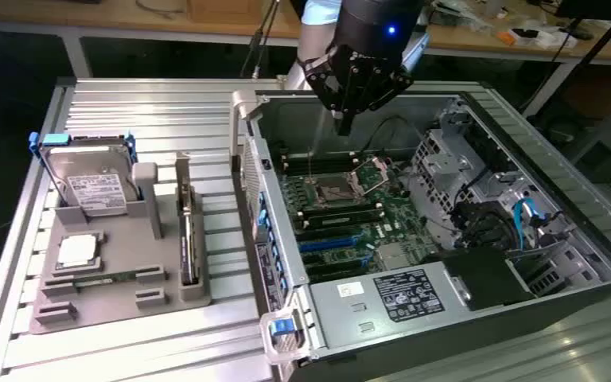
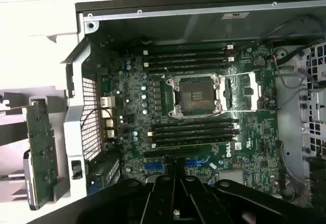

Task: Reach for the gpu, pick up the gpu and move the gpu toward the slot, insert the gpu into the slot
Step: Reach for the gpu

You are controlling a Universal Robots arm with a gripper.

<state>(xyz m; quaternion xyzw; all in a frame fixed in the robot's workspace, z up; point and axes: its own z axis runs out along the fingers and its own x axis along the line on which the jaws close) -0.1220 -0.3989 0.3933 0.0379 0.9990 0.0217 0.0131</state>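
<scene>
Closest to my wrist camera, the tool is pinched shut on nothing, hanging over the open computer case and its motherboard. Well off to its side, past the case wall, a grey holder stands the gpu on edge; I judge it light, stiff, fragile, best pinched across its bare top edge.

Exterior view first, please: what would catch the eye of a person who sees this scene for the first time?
The open computer case dominates, with its green motherboard laid bare. The black gripper hangs above the board, shut and holding nothing. On the exterior view's left, the gpu stands on edge in a gray holder, which also carries a silver hard drive.
</scene>
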